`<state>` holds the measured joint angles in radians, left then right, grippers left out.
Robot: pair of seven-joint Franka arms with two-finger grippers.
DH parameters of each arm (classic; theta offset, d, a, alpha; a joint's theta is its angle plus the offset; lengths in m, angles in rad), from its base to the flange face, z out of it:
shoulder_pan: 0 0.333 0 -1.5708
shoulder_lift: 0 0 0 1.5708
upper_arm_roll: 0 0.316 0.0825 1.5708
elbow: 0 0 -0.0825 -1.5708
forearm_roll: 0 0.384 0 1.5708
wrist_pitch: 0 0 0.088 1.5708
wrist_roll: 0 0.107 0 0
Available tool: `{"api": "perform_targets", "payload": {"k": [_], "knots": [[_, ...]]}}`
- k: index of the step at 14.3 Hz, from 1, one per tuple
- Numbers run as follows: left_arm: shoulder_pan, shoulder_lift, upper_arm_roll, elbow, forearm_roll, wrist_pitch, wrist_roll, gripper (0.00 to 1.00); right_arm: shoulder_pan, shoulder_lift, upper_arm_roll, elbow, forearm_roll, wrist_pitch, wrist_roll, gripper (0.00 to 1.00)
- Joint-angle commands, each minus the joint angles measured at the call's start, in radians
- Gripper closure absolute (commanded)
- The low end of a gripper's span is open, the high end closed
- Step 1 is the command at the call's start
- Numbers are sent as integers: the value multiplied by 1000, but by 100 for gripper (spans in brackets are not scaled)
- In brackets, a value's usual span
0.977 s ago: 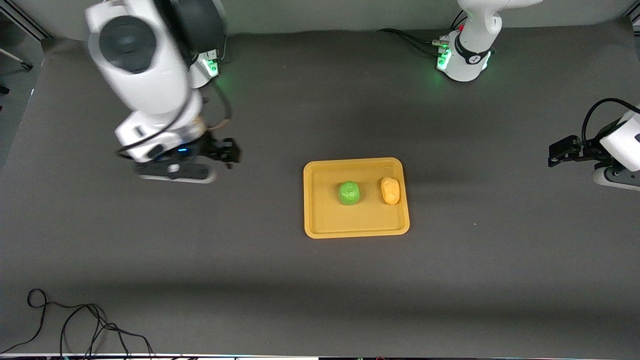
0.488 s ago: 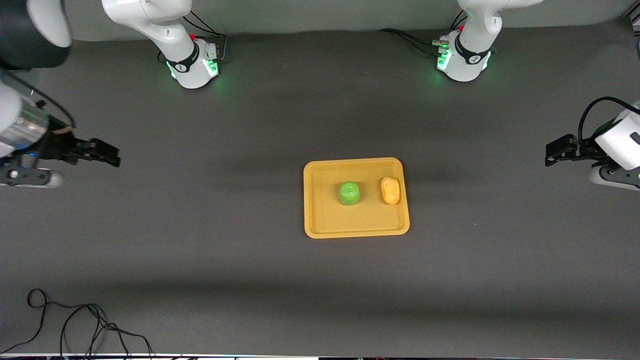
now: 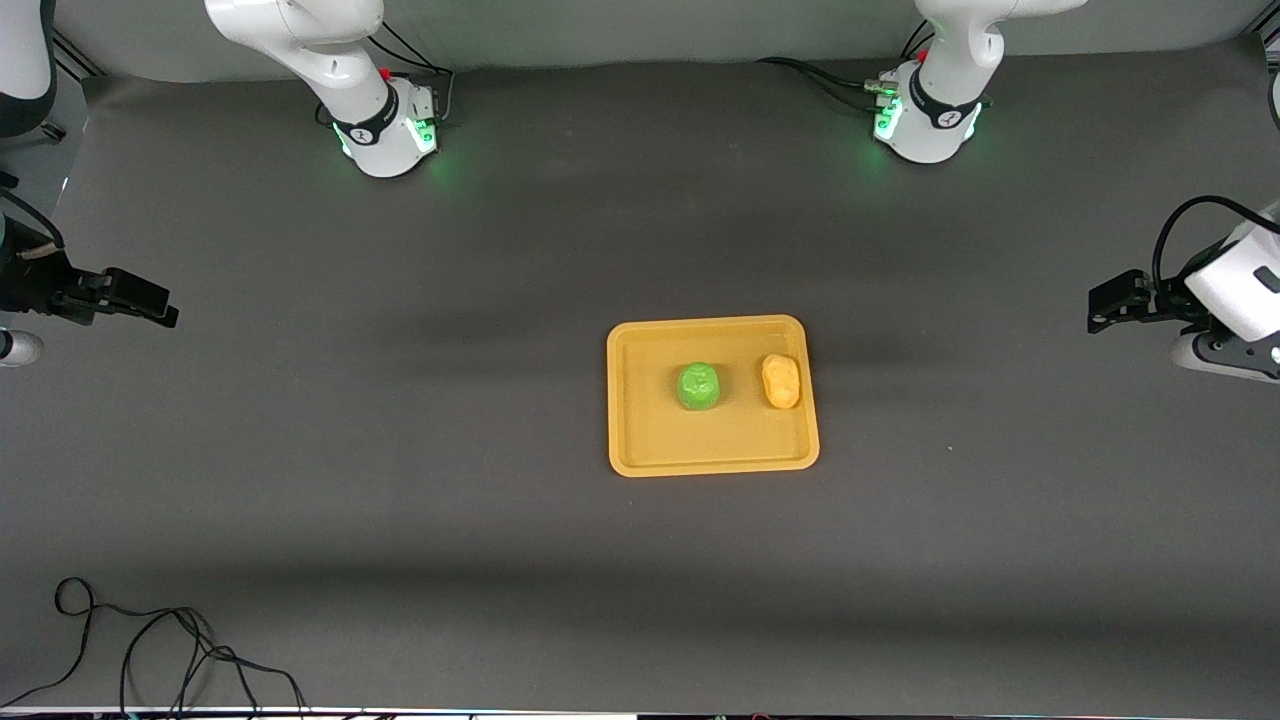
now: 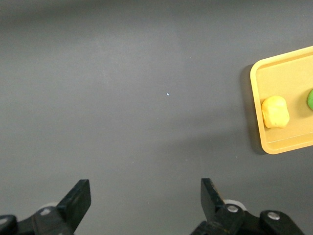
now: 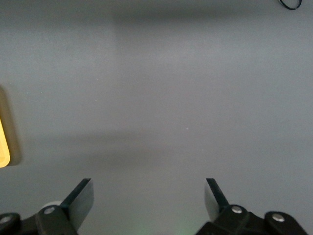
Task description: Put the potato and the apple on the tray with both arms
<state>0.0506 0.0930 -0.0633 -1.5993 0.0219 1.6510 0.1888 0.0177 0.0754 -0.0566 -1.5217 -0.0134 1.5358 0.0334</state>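
Note:
The yellow-orange tray lies mid-table. On it sit the green apple and, beside it toward the left arm's end, the potato. My left gripper is open and empty, up over the table's left-arm end. Its wrist view shows the open gripper, the tray's end, the potato and a sliver of apple. My right gripper is open and empty over the right-arm end. Its wrist view shows the open gripper and a tray corner.
A black cable lies coiled on the mat at the near edge toward the right arm's end; it also shows in the right wrist view. The arm bases stand along the farthest table edge.
My right arm has swung away from beside the tray to the right-arm end of the table, gripper empty. My left gripper has barely shifted. Apple and potato have stayed on the tray.

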Motion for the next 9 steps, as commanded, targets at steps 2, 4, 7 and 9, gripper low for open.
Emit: {"api": "perform_targets", "payload": {"k": [2,4,7,9], "knots": [[-2,-13,3,-18,16,16,-5,0,16,-26,-6,-11,7,9,-20,0],[-11,-3,3,-18,16,24,-12,0,16,-26,-6,-17,15,7,-12,0],[-14,7,2,-18,24,29,-19,0,16,-23,-8,-26,20,9,-12,0],[-11,7,0,-15,12,27,-19,0,14,-19,-9,-26,35,9,-13,0]]}}
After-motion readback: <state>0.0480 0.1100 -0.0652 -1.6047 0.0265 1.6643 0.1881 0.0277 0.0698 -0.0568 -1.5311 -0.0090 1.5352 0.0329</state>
